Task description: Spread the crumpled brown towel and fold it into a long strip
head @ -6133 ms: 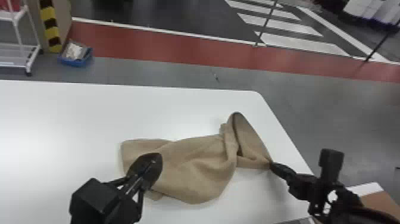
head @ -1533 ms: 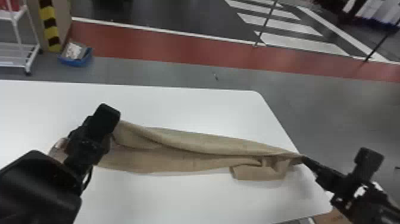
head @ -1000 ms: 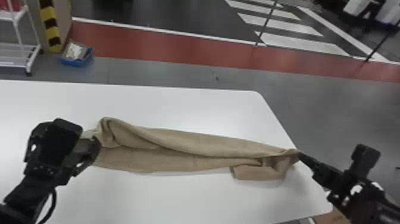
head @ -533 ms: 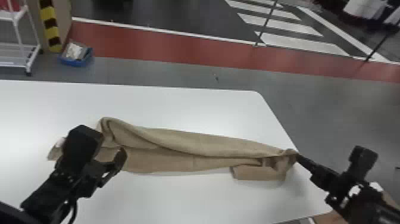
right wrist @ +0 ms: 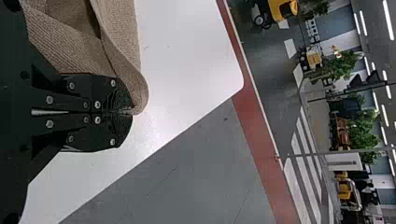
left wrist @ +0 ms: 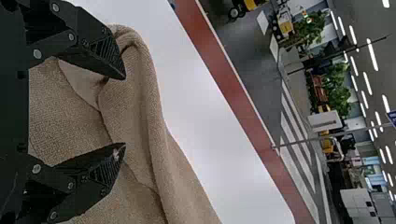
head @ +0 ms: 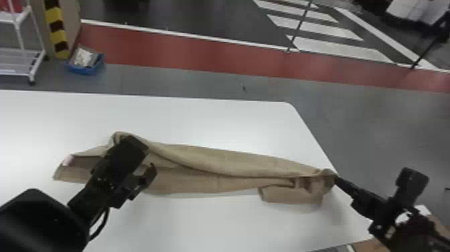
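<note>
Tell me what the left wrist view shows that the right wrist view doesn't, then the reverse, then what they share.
Left wrist view: the left gripper, fingers apart over the brown towel.
Right wrist view: the right gripper, fingers shut on the towel's end, and grey floor alongside the white table.
Both: towel, table, red floor band, green plants.

A white bench (head: 214,117) with 1 rounded far corner in the head view stands on grey floor (head: 375,134). Beyond it runs a red floor band (head: 201,53), edged by a white line (head: 187,36); past that, white stripes (head: 338,48) cross darker floor, near 2 thin poles (head: 297,26). A white cart (head: 16,62) and a blue bin (head: 83,69) sit far left, beside yellow-and-black tape (head: 55,16). Wrist views show green plants (left wrist: 338,88), bright ceiling lights (left wrist: 372,53) and a yellow wheeled machine (right wrist: 282,9).
</note>
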Motion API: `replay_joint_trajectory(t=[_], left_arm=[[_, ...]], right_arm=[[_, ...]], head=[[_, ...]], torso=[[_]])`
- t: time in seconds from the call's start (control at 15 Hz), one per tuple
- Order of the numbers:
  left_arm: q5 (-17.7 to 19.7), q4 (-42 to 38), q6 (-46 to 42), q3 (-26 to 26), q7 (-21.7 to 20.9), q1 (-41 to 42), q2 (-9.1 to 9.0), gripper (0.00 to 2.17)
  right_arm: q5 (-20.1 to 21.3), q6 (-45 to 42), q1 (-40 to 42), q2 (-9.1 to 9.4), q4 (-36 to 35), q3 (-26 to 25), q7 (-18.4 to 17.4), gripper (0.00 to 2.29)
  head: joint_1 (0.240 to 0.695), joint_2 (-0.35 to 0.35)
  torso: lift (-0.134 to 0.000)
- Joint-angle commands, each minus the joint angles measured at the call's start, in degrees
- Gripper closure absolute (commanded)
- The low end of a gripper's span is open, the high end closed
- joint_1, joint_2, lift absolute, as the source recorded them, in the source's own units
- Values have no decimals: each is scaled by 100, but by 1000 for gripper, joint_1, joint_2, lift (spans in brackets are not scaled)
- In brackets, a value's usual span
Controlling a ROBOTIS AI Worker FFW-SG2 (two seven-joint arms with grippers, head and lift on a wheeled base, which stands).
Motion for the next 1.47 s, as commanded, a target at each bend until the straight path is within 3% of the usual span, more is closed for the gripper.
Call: replay_joint_trajectory(t=[0.0,0.07,0.13,0.67,0.73,0.8,1.0,1.13,1.4], left_arm=[[-83,196,55,112,-44,-69,-10,458],[-83,249,55,200,-35,-69,-10,616],[-74,267,73,288,-44,-78,-10,643],[-48,293,547,534,-465,-96,-10,647],[-57,311,547,517,-474,-104,-19,741],[-65,337,547,499,-474,-140,-28,1015],[-83,399,547,490,-465,-166,-54,1031],[-74,399,547,499,-369,-175,-81,1457],[75,-129,617,710,-413,63,-19,1484]], right_arm=[[-31,-18,23,0,-18,-19,8,1511],[-58,-18,32,0,-26,-28,8,1511],[-58,-18,40,0,-62,-28,8,1511],[-119,-35,49,9,-105,-19,8,1511],[-119,-35,49,9,-105,-28,8,1511],[-128,-18,49,9,-114,-28,8,1511],[-172,-18,58,17,-123,-63,17,1511],[-181,-18,67,26,-158,-72,17,1511],[-312,-35,102,44,-237,-142,35,1511]], head=[[695,-350],[695,-350],[695,-350],[695,-350],[695,-350],[695,-350],[695,-350],[695,-350],[695,-350]], torso=[[-123],[-123],[-123],[-123],[-123],[-123],[-123],[-123],[-123]])
